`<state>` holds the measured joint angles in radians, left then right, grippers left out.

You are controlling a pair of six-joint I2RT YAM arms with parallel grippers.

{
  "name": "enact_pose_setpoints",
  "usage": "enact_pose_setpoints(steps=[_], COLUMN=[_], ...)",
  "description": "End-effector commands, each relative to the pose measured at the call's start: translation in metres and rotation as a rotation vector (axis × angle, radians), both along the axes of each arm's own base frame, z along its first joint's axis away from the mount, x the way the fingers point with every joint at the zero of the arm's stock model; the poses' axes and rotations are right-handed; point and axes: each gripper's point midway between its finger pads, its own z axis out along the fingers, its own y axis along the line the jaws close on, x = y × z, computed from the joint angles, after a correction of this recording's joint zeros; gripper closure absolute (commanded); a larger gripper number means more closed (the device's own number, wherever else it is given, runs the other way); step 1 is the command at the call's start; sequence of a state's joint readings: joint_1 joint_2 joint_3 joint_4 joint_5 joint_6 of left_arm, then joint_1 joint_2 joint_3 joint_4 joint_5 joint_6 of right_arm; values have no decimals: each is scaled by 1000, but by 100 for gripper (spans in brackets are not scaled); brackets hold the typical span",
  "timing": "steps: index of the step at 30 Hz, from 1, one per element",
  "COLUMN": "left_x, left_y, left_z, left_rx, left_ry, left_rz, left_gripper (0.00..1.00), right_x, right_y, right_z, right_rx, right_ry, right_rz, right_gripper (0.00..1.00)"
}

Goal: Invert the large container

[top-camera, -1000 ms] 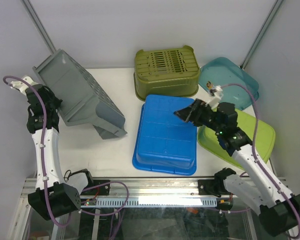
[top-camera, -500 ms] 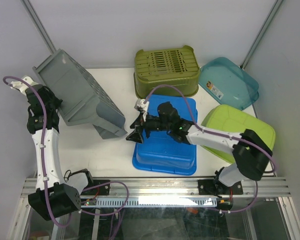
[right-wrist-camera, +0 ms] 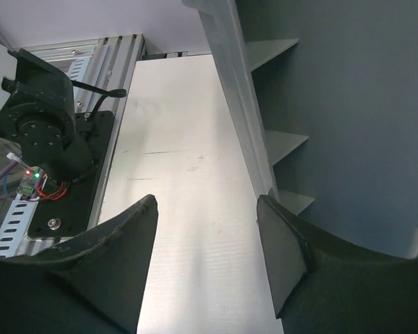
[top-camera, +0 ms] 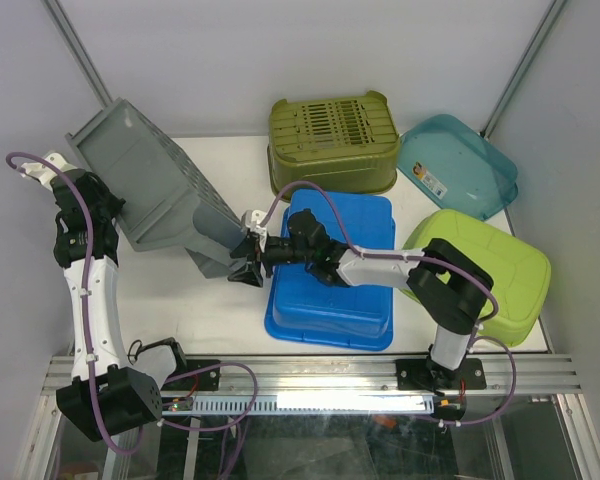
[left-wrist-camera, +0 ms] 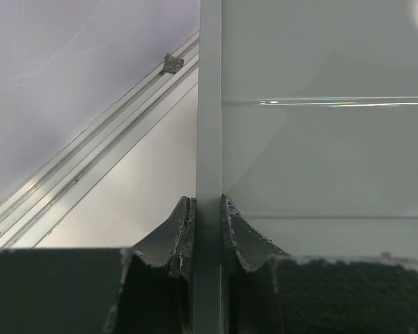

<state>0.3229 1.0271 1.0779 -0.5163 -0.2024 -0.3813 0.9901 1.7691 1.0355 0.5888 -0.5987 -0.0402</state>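
Observation:
The large grey container (top-camera: 160,195) stands tilted on its lower edge at the left of the table, its far side raised. My left gripper (top-camera: 113,212) is shut on its raised rim; in the left wrist view the fingers (left-wrist-camera: 181,226) clamp the thin grey rim (left-wrist-camera: 210,104). My right gripper (top-camera: 246,263) is open and empty, reaching left across the blue tub to the container's lower right corner. In the right wrist view the container's ribbed wall (right-wrist-camera: 334,104) is just right of the open right gripper (right-wrist-camera: 205,202), with bare table between the fingertips.
An upside-down blue tub (top-camera: 330,290) lies under the right arm. An olive slotted basket (top-camera: 332,140) sits at the back, a teal tub (top-camera: 458,165) at back right, a lime tub (top-camera: 490,270) at right. The left arm's base (right-wrist-camera: 49,118) and metal rail (top-camera: 300,385) line the near edge.
My right arm has swung left across the blue tub, from the lime tub to the grey container's lower corner, staying open. The left arm and the container have not moved.

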Motion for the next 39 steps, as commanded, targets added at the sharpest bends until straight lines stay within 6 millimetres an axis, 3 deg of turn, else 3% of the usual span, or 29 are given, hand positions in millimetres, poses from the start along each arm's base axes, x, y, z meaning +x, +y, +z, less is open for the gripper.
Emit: enact_pose_setpoints(steps=[1,8,17,28,31,34,39], left_x=[-23,-23,-24,-26,-26,-25,-24], left_y=[-16,-17,-18,-19,-20,-22,-26], left_z=[-58,-59,-58,-57,-57,-60,-65], left_rx=[-81,-82,-83,-80,-82,-89,-106], left_ry=[214,216,215,211,212,216,226], left_rz=[-57,-63,-67,-75,-80,-90,-108], left_gripper=[100,100,100,100,100,100,100], right_x=[12,3,16,28,24,12,1], right_y=[17,24,-5,19,26,32,23], right_z=[45,41,79,69,70,65,70], right_rx=[157,164,246,238,239,215,221], right_ry=[-153,-129,-237,-198,-190,-158,-166], right_rz=[12,81,-64,-46,9,92,103], right_gripper=[38,41,36,33,33,40,75])
